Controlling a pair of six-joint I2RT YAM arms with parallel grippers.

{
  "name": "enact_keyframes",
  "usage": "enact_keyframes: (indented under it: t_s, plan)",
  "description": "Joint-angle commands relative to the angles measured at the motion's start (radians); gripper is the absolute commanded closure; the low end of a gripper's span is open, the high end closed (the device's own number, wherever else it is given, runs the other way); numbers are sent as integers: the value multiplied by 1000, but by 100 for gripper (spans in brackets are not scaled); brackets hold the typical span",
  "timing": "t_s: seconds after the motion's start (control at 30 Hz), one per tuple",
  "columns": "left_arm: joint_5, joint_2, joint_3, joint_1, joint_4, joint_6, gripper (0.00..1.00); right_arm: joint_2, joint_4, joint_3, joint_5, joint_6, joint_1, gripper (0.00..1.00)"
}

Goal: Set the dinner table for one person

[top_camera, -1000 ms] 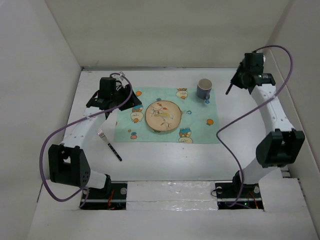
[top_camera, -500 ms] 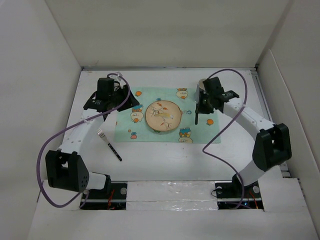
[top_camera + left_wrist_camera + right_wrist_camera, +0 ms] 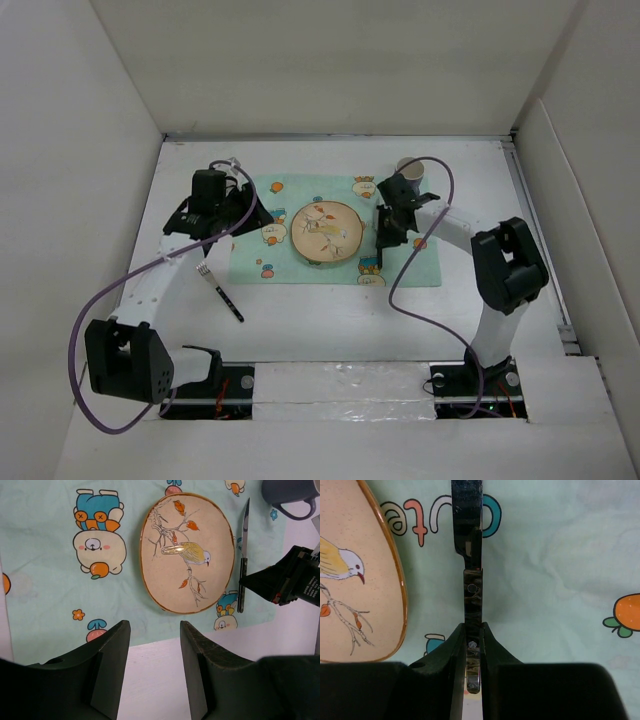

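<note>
One mug (image 3: 287,490), interior unclear | knife (image 3: 471,595) beside plate (image 3: 187,552), in right jaws

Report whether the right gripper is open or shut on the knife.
Shut on the knife: in the right wrist view, the fingers of the right gripper press both sides of the handle, no gap.

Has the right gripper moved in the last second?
Yes. The right gripper swung left, from the right of the mug to its left, and now sits beside the plate, shut on the knife.
</note>
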Motion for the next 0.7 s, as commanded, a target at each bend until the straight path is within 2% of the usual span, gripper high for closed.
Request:
enact_keyframes:
  t_s: [0.0, 0.37, 0.47, 0.5, 0.6, 0.67]
  plan:
    - [-41, -40, -17, -3, -12, -3, 59, 11, 58, -11, 41, -8, 7, 100]
    - [-197, -50, -36, -3, -79, -14, 63, 52, 46, 4, 84, -11, 7, 100]
    - [-240, -63, -60, -3, -104, -22, 63, 52, 38, 4, 77, -21, 7, 85]
    - [-250, -70, -66, -3, -119, -28, 62, 43, 37, 3, 77, -24, 7, 74]
    - [-293, -79, -82, 6, -171, -26, 60, 2, 24, 7, 54, -42, -2, 63]
    - [-344, -86, -83, 6, -199, -46, 60, -39, -3, 25, 34, -62, -2, 61]
